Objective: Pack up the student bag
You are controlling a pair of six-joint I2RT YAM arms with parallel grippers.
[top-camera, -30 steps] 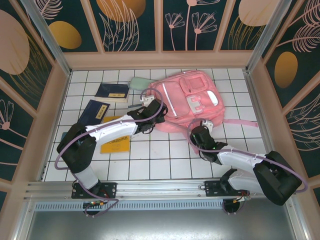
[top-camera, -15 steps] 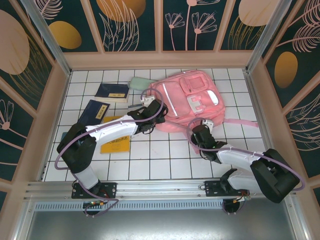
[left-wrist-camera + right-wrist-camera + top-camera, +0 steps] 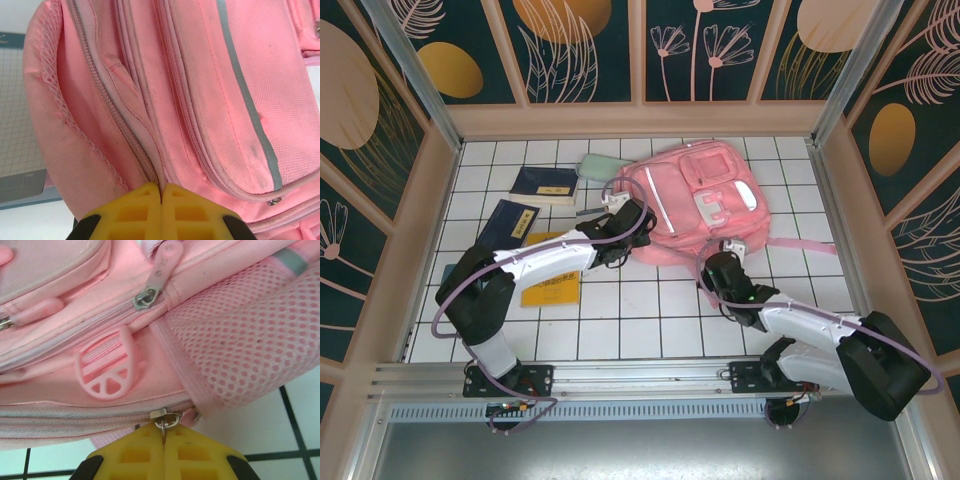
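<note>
White tiles with dark grout lines cover the tabletop (image 3: 640, 320), and we see the pink student bag (image 3: 705, 205) lying flat on its far right part, front pockets up, with one strap trailing off to the right. To its left lie two dark blue books, one (image 3: 545, 185) nearer the back wall and the other (image 3: 508, 222) a little closer to us. A yellow book (image 3: 552, 285) sits nearer still, partly under the left arm. A pale green pouch (image 3: 602, 165) rests just beside the bag's upper left corner.

The left pincer (image 3: 161, 192) is at the bag's left edge. In its wrist view we find its yellow fingers pressed together, with a fold of the pink fabric beside the zip running down into the line where they meet, so it grips the bag there.

The right pincer (image 3: 163, 437) is at the bag's near edge, below a mesh side pocket (image 3: 250, 325). A pink plastic buckle (image 3: 107, 371) hangs just above it. Its fingers are closed on a small metal zipper pull (image 3: 162, 420), whose ring stands right at their tips.
</note>
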